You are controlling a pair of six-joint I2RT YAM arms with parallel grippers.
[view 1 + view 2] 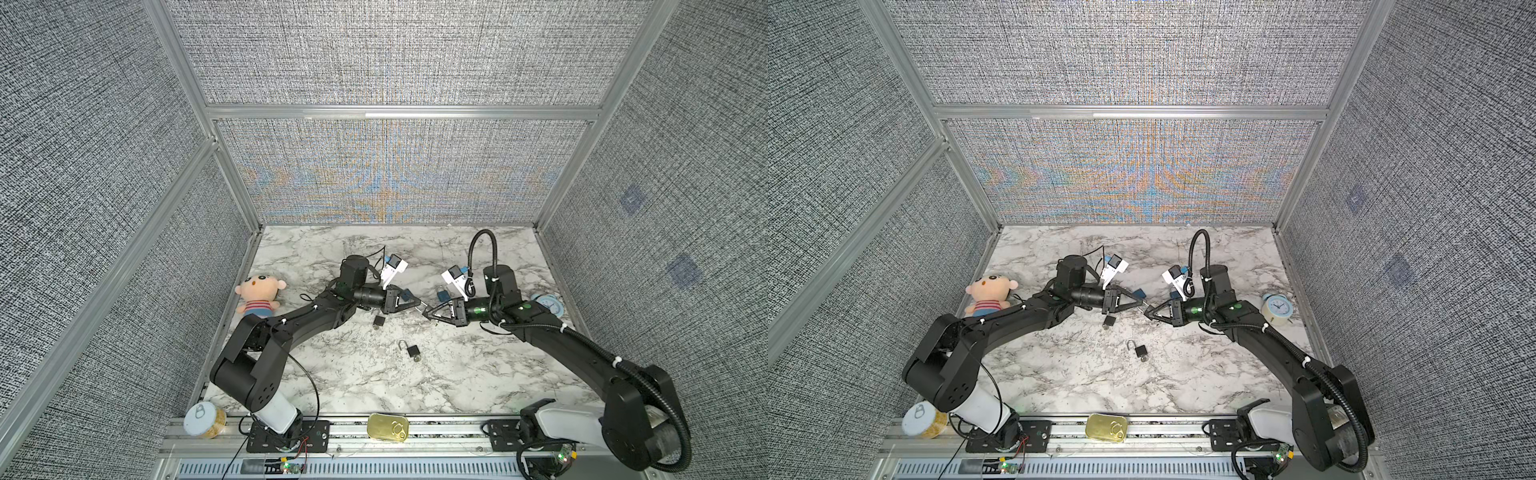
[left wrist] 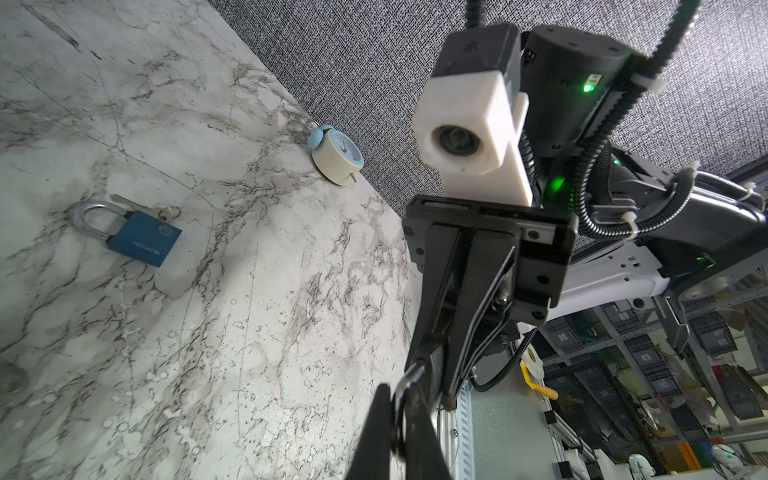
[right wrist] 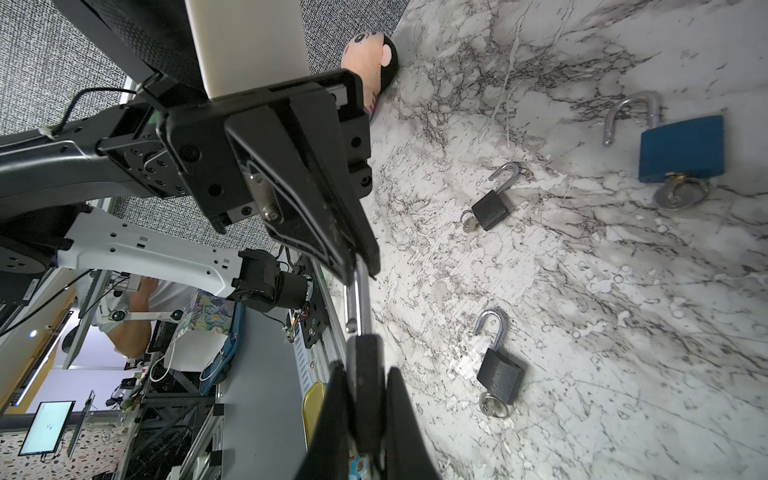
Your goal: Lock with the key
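A small black padlock (image 3: 365, 399) hangs in the air between my two grippers over the middle of the marble table (image 1: 478, 374). My right gripper (image 3: 365, 368) is shut on its black body. Its silver shackle (image 3: 362, 291) is swung open and points at my left gripper (image 2: 399, 395), which is shut on the shackle's curved end. In both top views the two grippers meet tip to tip, the left gripper (image 1: 419, 305) and the right gripper (image 1: 425, 315). The key is hidden.
On the table lie two open black padlocks (image 1: 379, 321) (image 1: 411, 350) with keys, plus a blue padlock (image 2: 143, 237) and another blue padlock (image 3: 681, 149). A doll (image 1: 257, 297) sits at the left wall, an alarm clock (image 1: 546, 305) at the right. A can (image 1: 204, 420) and a gold tin (image 1: 387, 427) rest on the front rail.
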